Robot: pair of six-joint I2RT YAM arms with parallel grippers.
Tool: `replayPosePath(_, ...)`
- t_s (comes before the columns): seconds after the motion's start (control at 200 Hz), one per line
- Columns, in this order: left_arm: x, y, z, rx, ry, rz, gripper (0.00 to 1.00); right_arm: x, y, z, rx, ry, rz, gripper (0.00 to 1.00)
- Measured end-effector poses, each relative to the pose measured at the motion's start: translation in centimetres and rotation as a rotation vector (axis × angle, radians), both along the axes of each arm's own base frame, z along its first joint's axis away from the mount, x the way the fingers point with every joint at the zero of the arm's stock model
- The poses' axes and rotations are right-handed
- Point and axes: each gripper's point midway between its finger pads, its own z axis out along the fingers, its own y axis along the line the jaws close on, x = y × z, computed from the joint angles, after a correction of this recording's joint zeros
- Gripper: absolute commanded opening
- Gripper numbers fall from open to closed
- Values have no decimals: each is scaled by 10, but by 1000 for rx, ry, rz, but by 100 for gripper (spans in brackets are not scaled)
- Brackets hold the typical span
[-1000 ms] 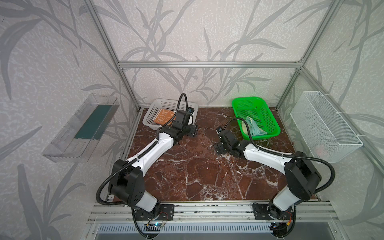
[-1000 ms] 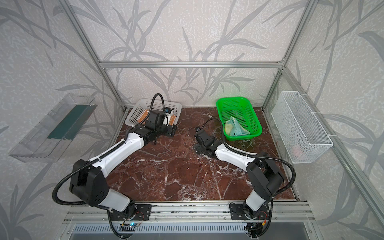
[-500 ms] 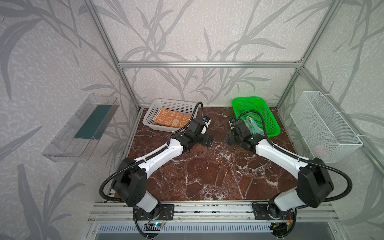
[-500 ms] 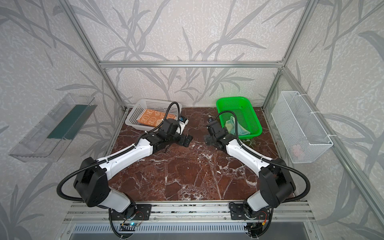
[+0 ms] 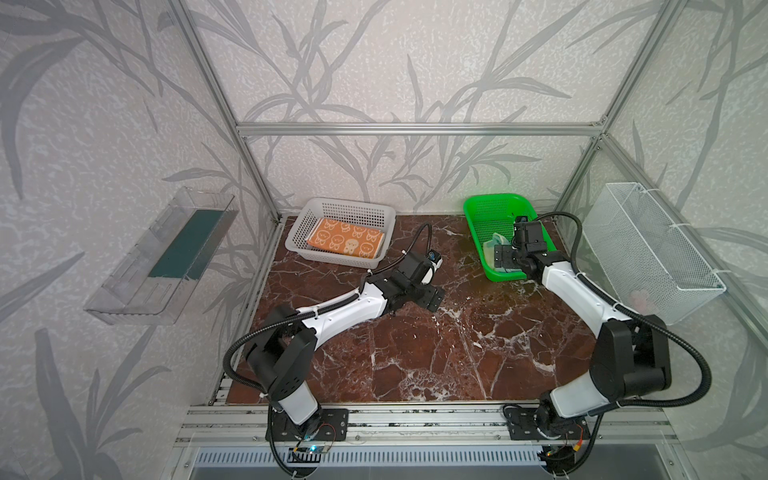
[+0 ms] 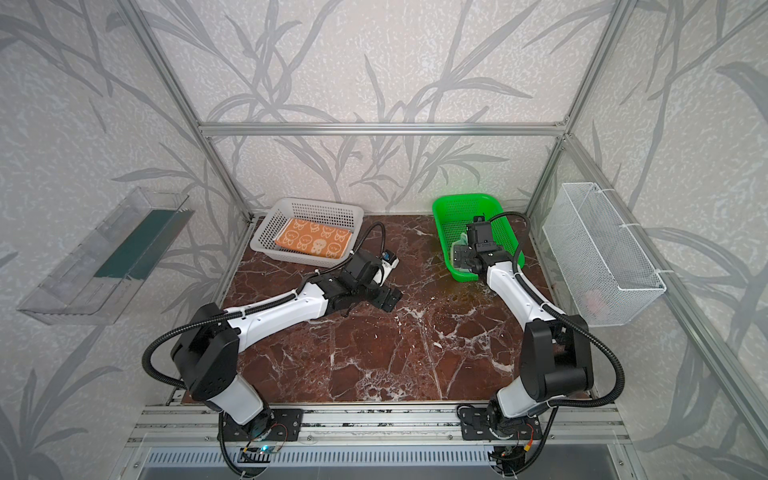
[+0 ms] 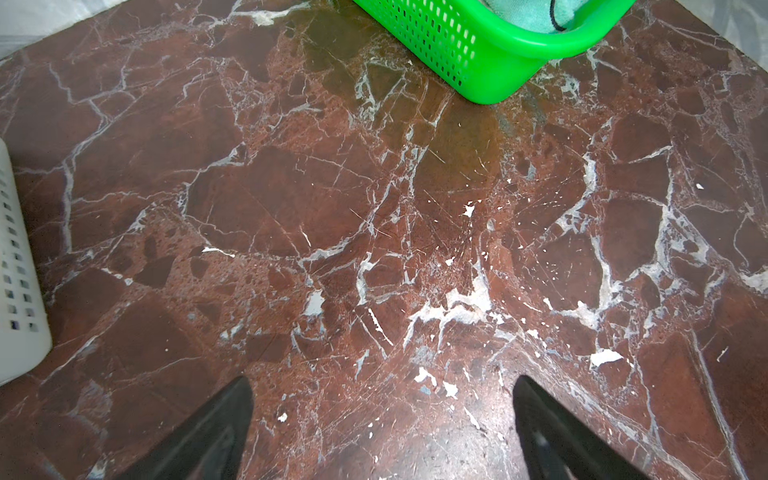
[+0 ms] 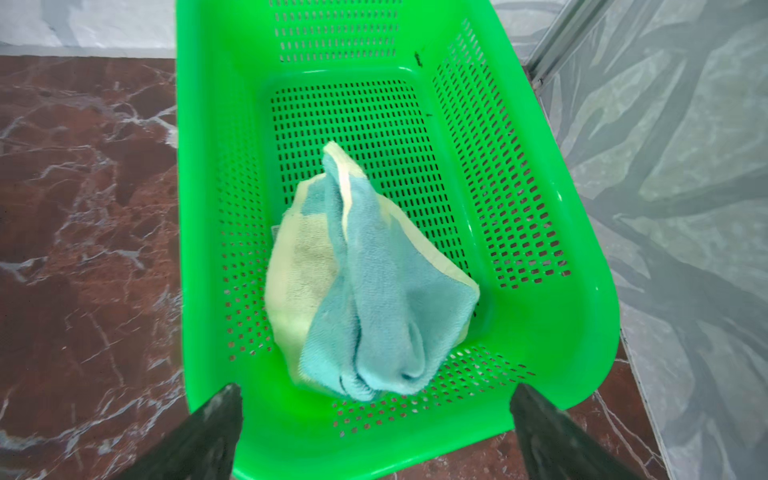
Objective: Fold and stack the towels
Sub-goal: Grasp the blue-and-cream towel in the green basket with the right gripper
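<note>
An orange towel with cream rabbit faces (image 5: pixel 345 243) (image 6: pixel 313 242) lies folded flat in the white basket (image 5: pixel 332 208). A light-blue towel with pale yellow parts and edging (image 8: pixel 365 291) (image 5: pixel 498 240) sits crumpled in the green basket (image 8: pixel 582 332) (image 5: pixel 494 205). My right gripper (image 8: pixel 374 419) (image 5: pixel 500 259) (image 6: pixel 459 259) hovers open over that basket's near end, just short of the towel and holding nothing. My left gripper (image 7: pixel 382 415) (image 5: pixel 432 297) (image 6: pixel 388 299) is open and empty above bare marble near the table's middle, pointing towards the green basket (image 7: pixel 478 41).
A corner of the white basket (image 7: pixel 16 291) shows in the left wrist view. A white wire basket (image 5: pixel 648 245) holding something small and pinkish (image 5: pixel 640 296) hangs on the right wall. A clear shelf (image 5: pixel 166 257) hangs on the left wall. Metal frame posts stand at the back corners.
The left gripper has drawn back from the white basket to the table's middle, leaving the orange towel there. The right gripper has travelled from the middle to over the green basket.
</note>
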Motion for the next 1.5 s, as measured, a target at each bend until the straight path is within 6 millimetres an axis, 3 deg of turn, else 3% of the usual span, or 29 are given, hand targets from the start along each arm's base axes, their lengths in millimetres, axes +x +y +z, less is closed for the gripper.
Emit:
replayPosePath(0.21, -1, -2, 1, -3, -3, -5, 97, 5, -18, -36, 31, 82, -42, 86)
replayPosePath(0.35, -2, 0, -3, 5, 1, -2, 98, 11, -17, -52, 50, 115, -41, 75)
replayPosePath(0.625, -4, 7, -14, 34, 7, 14, 97, 23, -7, -66, 89, 128, -14, 16)
replayPosePath(0.67, -4, 8, -15, 37, 6, 16, 97, 24, -6, -68, 95, 133, -5, 0)
replayPosePath(0.93, -1, 10, -18, 43, -11, 32, 97, 31, -1, -56, 107, 107, 31, 0)
replayPosePath(1.055, -1, 12, -22, 48, -13, 37, 97, 30, -1, -29, 98, 50, 47, 0)
replayPosePath(1.265, 2, 16, -25, 44, -45, 59, 98, 21, 4, 53, 106, -138, 100, 0)
replayPosePath(1.4, -1, 22, -26, 28, -68, 73, 99, 8, 20, 97, 106, -239, 169, 0)
replayPosePath(1.5, -3, 24, -20, -1, -99, 78, 99, -5, 49, 122, 90, -292, 261, 0)
